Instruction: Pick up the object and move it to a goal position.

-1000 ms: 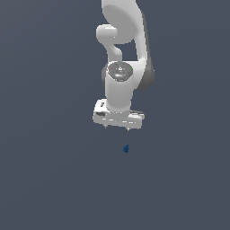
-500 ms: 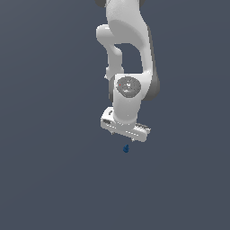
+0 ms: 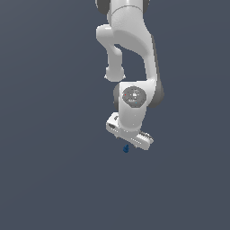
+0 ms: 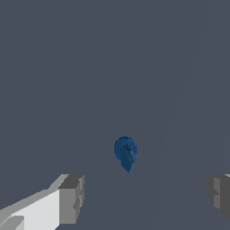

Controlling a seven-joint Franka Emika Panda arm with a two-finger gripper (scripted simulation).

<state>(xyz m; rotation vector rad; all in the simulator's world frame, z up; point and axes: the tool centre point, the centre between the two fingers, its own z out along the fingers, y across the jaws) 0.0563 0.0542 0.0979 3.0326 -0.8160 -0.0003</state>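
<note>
The gripper [image 4: 143, 197] hangs wide open and empty, the tiny blue object [image 4: 126, 153] on the floor at its 12 o'clock; likely light, rigid and slippery, it wants pinching across its rounded head

The white Franka Panda arm [image 3: 130, 49] reaches down, its wrist tilted toward the exterior view's right. The white two-fingered gripper [image 3: 130, 142] hangs low, grey-padded fingers [image 4: 72, 198] spread wide, holding nothing.
</note>
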